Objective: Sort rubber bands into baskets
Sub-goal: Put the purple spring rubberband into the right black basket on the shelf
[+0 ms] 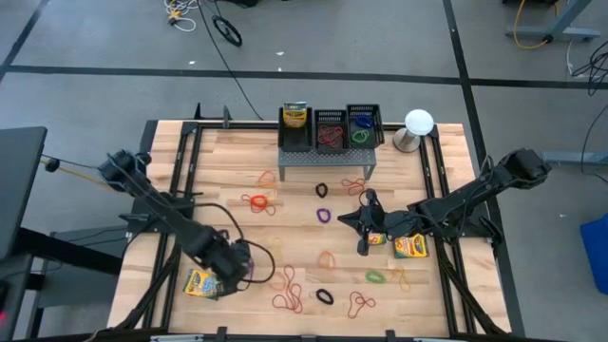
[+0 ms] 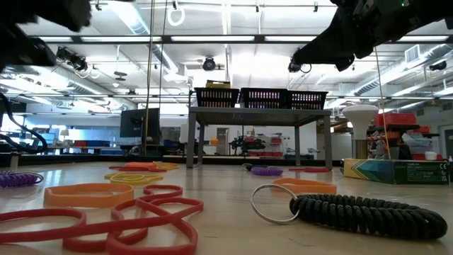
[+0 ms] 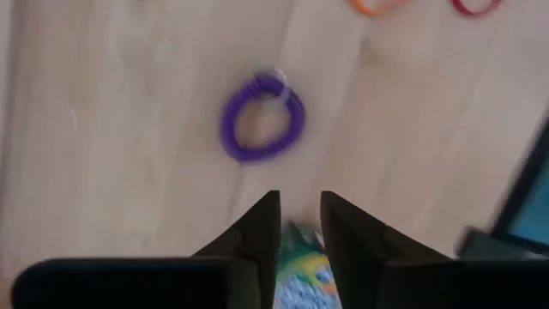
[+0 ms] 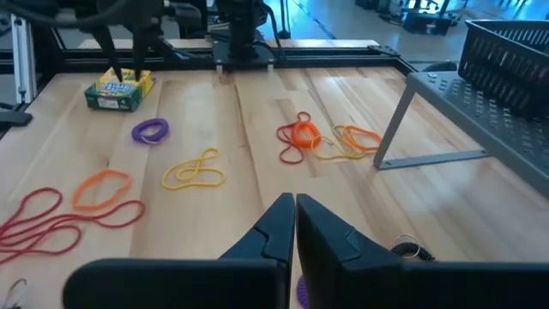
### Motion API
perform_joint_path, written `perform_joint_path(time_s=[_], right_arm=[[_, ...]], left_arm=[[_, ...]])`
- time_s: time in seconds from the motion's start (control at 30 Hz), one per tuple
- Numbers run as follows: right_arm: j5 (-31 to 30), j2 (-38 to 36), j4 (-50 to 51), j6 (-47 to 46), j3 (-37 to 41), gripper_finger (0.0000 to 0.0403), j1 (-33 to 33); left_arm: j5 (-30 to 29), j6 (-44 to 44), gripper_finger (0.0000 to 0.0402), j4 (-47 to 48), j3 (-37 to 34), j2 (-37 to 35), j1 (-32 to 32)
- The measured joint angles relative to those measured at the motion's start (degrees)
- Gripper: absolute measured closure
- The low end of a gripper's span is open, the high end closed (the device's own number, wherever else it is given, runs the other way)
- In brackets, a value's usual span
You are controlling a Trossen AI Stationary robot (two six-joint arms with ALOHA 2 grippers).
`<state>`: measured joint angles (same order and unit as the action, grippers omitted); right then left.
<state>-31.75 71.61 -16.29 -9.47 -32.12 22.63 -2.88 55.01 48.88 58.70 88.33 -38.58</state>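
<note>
Rubber bands lie scattered over the wooden table: orange-red ones [image 1: 257, 202], a purple coil [image 1: 324, 216], a green one [image 1: 376, 276], red loops [image 1: 290, 299]. Three black baskets [image 1: 330, 130] stand on a grey perforated stand [image 1: 323, 160] at the far middle. My left gripper [image 3: 300, 199] is open and points down over a yellow-green crayon box [image 4: 118, 90] near the table's front left, with another purple coil [image 3: 262, 129] beside it. My right gripper [image 4: 294, 215] hangs shut above the table's middle, with nothing in it. My left gripper stands over the crayon box's top [image 3: 302, 257], which shows in the gap between the two fingers. I cannot tell whether the fingertips touch the box.
A second crayon box [image 1: 410, 247] lies under the right arm. A white round-topped object [image 1: 418, 123] stands at the far right. In the low view a black coil on a key ring [image 2: 368, 209] and red loops [image 2: 134, 219] lie at the near edge.
</note>
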Motion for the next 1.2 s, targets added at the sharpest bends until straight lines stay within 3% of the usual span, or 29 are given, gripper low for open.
perform_joint_path(time_s=[0.1, 0.27, 0.63, 0.73, 0.9, 1.07, 1.2], right_arm=[[0.01, 0.00, 0.06, 0.54, 0.00, 0.0378, 0.00], [0.00, 0.00, 0.13, 0.96, 0.00, 0.0378, 0.00], [-0.02, 0.00, 0.28, 2.63, 0.00, 0.0378, -0.52], [-0.02, 0.04, 0.20, 2.98, 0.06, 0.0378, -1.10], [-0.13, 0.80, -5.08, 4.26, 3.89, 0.0378, -2.86], [-0.10, 0.90, -13.52, 5.11, 8.10, 0.0378, -3.92], [0.04, 0.87, -14.26, 5.90, 9.03, 0.0378, -3.98]], left_arm=[[-1.37, -2.99, 0.0296, -0.09, 0.00, 2.03, 1.02], [1.75, -9.35, 0.0272, -0.18, 0.00, 3.50, 3.57], [-1.04, -17.76, 0.0180, -0.39, 0.00, 5.69, 8.70], [-4.67, -21.45, 0.0175, -1.21, 0.00, 7.03, 8.58], [-5.48, -27.71, 0.0183, -1.76, 0.00, 8.71, 8.43], [-2.26, -31.61, 0.0189, -2.24, -0.02, 11.25, 8.14], [-1.15, -33.46, 0.0193, -2.42, -0.02, 13.89, 7.30]])
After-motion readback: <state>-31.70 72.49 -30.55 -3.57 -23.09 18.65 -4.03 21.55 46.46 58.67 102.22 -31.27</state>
